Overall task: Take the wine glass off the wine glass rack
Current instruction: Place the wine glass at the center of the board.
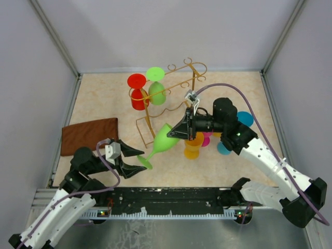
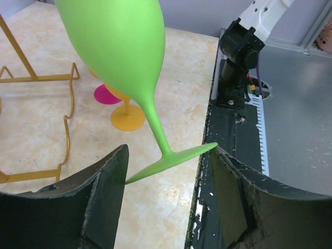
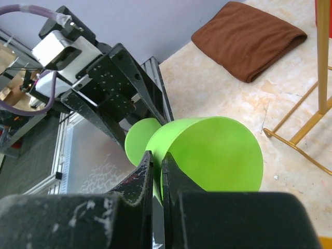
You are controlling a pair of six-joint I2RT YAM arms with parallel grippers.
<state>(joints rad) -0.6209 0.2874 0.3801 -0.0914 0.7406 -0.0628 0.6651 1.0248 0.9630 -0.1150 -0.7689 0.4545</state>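
Green wine glass: we see right gripper clamped on rim; left gripper jaws apart, flanking foot.

walls: plain pale grey panels | tabletop: beige, marbled | near edge: black rail | light: even

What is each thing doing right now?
Green wine glass: tilted, held by its rim.
Right claw: shut on the glass rim.
Left claw: open around the glass foot.
Rack: standing upright.
Red glass and second green glass: hanging on the rack.
Orange glass: standing upright.
Brown cloth: folded flat.
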